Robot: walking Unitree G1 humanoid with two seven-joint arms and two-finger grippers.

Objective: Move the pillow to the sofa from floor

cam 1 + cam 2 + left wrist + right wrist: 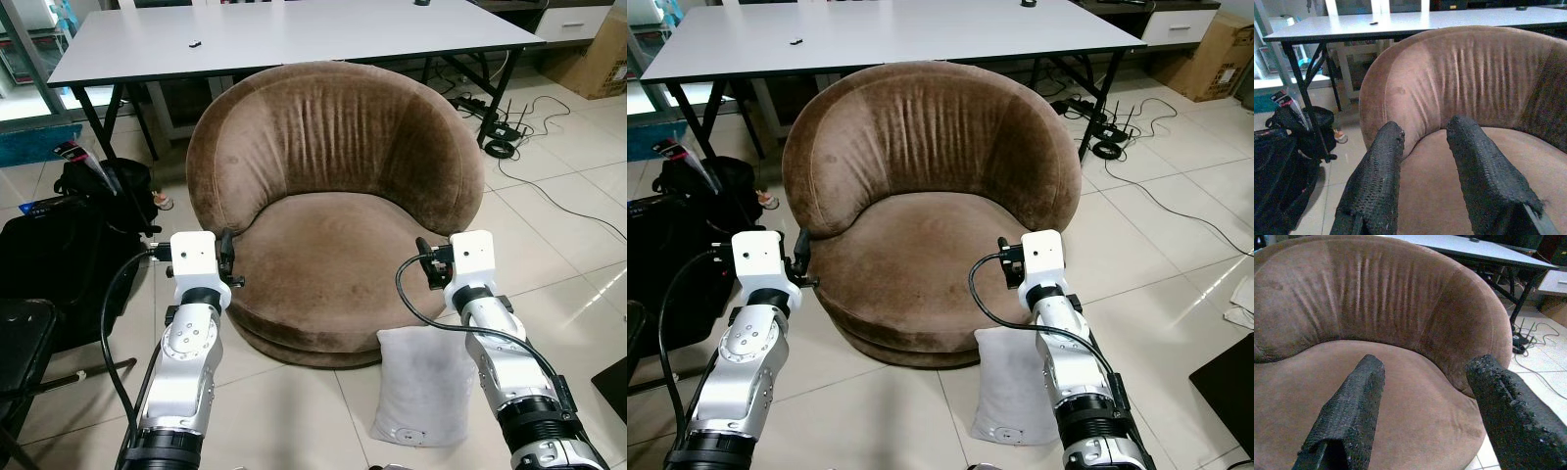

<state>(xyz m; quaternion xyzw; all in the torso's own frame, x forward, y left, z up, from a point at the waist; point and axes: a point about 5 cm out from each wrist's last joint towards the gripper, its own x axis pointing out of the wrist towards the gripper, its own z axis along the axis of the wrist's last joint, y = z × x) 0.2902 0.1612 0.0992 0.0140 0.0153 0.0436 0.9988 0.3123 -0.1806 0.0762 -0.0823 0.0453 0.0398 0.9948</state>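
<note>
- Approach step, by judgement: nothing grasped yet.
- Pillow (423, 387) on floor against sofa (333, 196), below right gripper (1425, 406), fingers spread, empty.
- Left gripper (1425, 171) parted, empty, facing sofa.
- Next: lowering toward pillow, then closing.

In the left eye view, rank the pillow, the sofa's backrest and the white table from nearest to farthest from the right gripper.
1. pillow: on the floor right below the right arm, leaning on the sofa's front. The right gripper is open.
2. sofa's backrest: ahead, across the seat.
3. white table: behind the sofa, farthest.
</note>
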